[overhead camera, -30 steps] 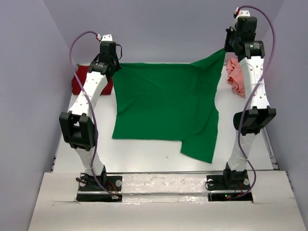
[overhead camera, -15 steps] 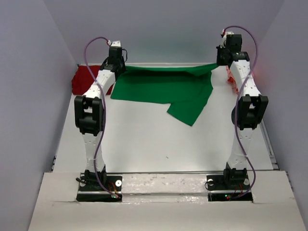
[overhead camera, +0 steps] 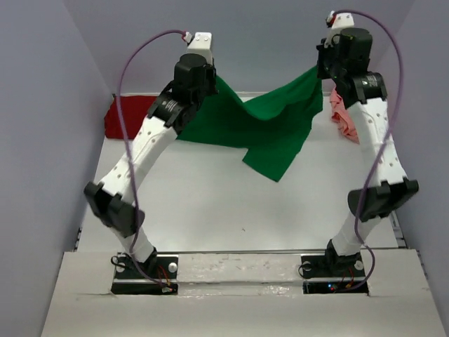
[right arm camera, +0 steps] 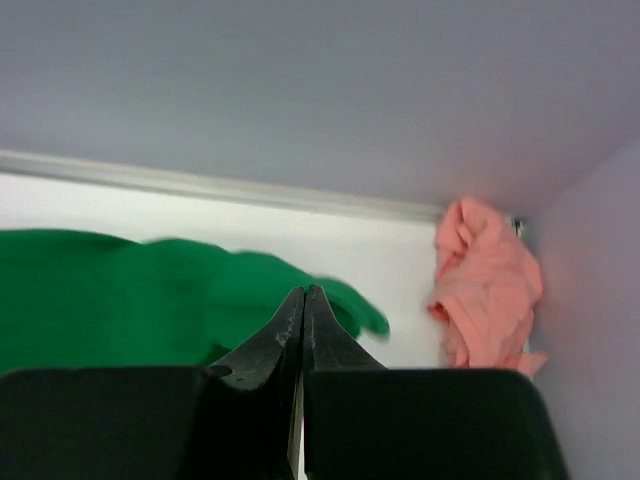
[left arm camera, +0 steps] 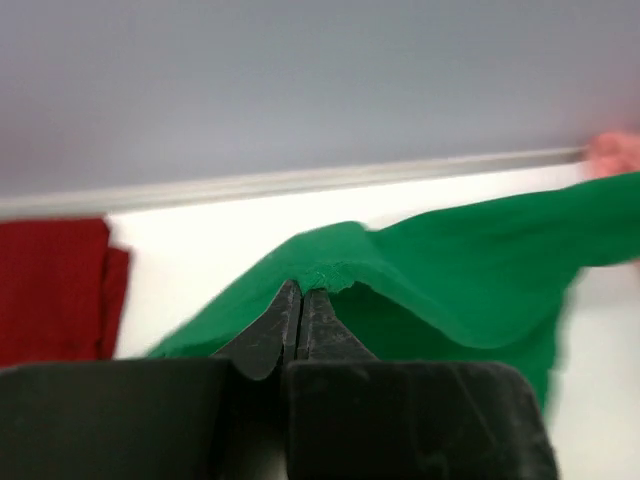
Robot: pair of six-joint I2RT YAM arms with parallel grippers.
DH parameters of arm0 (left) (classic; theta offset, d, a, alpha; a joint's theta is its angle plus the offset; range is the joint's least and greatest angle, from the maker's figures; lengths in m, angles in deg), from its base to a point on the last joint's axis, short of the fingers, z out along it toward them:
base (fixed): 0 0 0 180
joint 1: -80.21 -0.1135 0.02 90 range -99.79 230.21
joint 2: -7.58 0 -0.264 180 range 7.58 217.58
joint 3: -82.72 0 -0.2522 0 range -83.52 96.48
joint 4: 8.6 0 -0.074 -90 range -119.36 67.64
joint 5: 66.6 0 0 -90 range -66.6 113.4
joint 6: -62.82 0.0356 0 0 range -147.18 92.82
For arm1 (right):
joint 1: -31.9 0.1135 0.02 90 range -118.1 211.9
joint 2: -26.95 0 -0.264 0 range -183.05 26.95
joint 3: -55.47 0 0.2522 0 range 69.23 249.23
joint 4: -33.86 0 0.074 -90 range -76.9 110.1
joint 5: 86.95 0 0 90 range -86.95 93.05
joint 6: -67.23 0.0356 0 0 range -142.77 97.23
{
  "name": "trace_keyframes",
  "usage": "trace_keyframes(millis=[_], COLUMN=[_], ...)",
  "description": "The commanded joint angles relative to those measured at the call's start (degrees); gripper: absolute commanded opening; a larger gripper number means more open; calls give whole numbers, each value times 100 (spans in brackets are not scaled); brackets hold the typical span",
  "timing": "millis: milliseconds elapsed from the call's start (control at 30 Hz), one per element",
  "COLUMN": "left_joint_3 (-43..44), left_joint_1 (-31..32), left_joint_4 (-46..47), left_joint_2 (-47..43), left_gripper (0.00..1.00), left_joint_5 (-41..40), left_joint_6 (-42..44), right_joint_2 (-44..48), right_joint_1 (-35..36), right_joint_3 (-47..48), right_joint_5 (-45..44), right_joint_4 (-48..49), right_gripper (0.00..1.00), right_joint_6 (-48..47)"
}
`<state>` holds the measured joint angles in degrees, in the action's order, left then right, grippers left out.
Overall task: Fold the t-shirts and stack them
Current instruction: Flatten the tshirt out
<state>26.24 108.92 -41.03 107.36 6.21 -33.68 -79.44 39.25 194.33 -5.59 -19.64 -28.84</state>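
The bright green t-shirt [overhead camera: 273, 130] hangs between my two grippers at the back of the table. It sags in the middle and its lower flap trails toward the table. My left gripper [overhead camera: 212, 79] is shut on the shirt's left top edge, with green cloth bunched at the fingertips [left arm camera: 303, 290]. The shirt's right corner rises to my right gripper [overhead camera: 320, 70], which is shut on it. In the right wrist view the green t-shirt [right arm camera: 120, 295] shows blurred behind the closed right gripper [right arm camera: 303, 292]. The dark red t-shirt [overhead camera: 123, 119] lies back left, and the salmon pink t-shirt [overhead camera: 342, 114] lies crumpled back right.
Grey walls enclose the white table [overhead camera: 210, 210] at the back and on both sides. The dark red t-shirt [left arm camera: 50, 285] and the pink t-shirt [right arm camera: 488, 280] both lie close to the back wall. The arm bases stand at the near edge.
The lower part of the green shirt lay spread over the table a second ago. Both arms dragged it toward the back wall and then lifted, so it now hangs between them.
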Motion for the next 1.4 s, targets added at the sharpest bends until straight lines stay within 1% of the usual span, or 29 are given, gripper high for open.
trace_keyframes(millis=[0, 33, 67, 100, 167, 233, 267, 333, 367, 467, 500, 533, 600, 633, 667, 700, 733, 767, 800, 833, 900, 933, 967, 1000, 1067, 1133, 1200, 1233, 1367], left_joint_3=[-32, -303, -419, -515, -648, -727, -754, -754, -745, -692, -771, -832, -1086, -1497, -1718, -1938, -2375, -2589, -2800, -3219, -3530, -3636, -3758, -3751, -3821, -3839, -3865, -3856, -3743], left_joint_1=[863, 1169, 1294, 1452, 1637, 1655, 1655, 1655, 1655, 1655, 1655, 1655, 1655, 1655, 1655, 1655, 1655, 1655, 1655, 1655, 1647, 1647, 1638, 1620, 1568, 1288, 1016, 1014, 690], left_joint_4=[-13, -31, -74, -205, -434, -750, -838, -1127, -1199, -1558, -1717, -1805, -1903, -1842, -1780, -1745, -1658, -1578, -1430, -1306, -1148, -1095, -1103, -1207, -1086, -1051, -945, -919, -936], left_joint_2=[-2233, -2523, -3056, -3305, -3963, -4526, -4704, -4976, -5195, -5338, -5338, -5303, -5145, -5049, -4987, -4900, -4794, -4576, -4452, -4320, -3863, -3679, -3294, -3108, -2652, -2308, -2183, -2148, -2218], left_gripper=[0, 0, 0, 0, 0, 0, 0, 0, 0, 0, 0, 0, 0, 0, 0, 0, 0, 0, 0, 0, 0, 0, 0, 0, 0, 0, 0, 0, 0], left_joint_5=[-539, -522, -479, -435, -286, -84, -22, 31, 40, -47, -222, -328, -478, -504, -531, -696, -689, -715, -768, -786, -1047, -1128, -1233, -1469, -1576, -1560, -1559, -1603, -2103], left_joint_6=[115, 53, -52, -114, -272, -482, -527, -667, -703, -817, -870, -922, -1028, -1055, -1081, -1264, -1327, -1388, -1632, -1704, -2011, -2109, -2223, -2354, -2496, -2593, -2637, -2654, -2777], right_joint_2=[2242, 2802, 3060, 3315, 3833, 4081, 4369, 4643, 4758, 4742, 4698, 4697, 4759, 4802, 4794, 4785, 4759, 4698, 4610, 4505, 4251, 4162, 4074, 3882, 3635, 3259, 2950, 2948, 2536], right_joint_1=[538, 591, 653, 653, 653, 653, 653, 653, 653, 653, 653, 653, 653, 653, 653, 653, 653, 653, 653, 653, 653, 653, 653, 653, 653, 653, 653, 653, 653], right_joint_3=[130, 42, -3, -90, 23, 364, 401, 436, 480, 787, 745, 648, -44, -291, -554, -1061, -1327, -1626, -2003, -2181, -2620, -2779, -3102, -3219, -3412, -3570, -3685, -3712, -3642], right_joint_5=[-428, -419, -349, -383, -296, -191, -147, -32, 90, 170, 170, 153, 91, 82, 56, -14, -58, -215, -278, -365, -593, -629, -717, -839, -1007, -1113, -1113, -1096, -1262], right_joint_4=[-94, -147, -173, -191, -515, -927, -982, -1105, -1184, -1674, -1798, -1791, -1642, -1511, -1440, -1361, -1178, -1063, -1027, -931, -658, -561, -299, -210, -42, 133, 309, 371, 644], right_gripper=[0, 0, 0, 0, 0, 0, 0, 0, 0, 0, 0, 0, 0, 0, 0, 0, 0, 0, 0, 0, 0, 0, 0, 0, 0, 0, 0, 0, 0], right_joint_6=[44, 148, 176, 211, 333, 430, 466, 588, 798, 1071, 1098, 1116, 1230, 1370, 1415, 1433, 1459, 1511, 1486, 1477, 1398, 1363, 1345, 1345, 1345, 1345, 1336, 1336, 1248])
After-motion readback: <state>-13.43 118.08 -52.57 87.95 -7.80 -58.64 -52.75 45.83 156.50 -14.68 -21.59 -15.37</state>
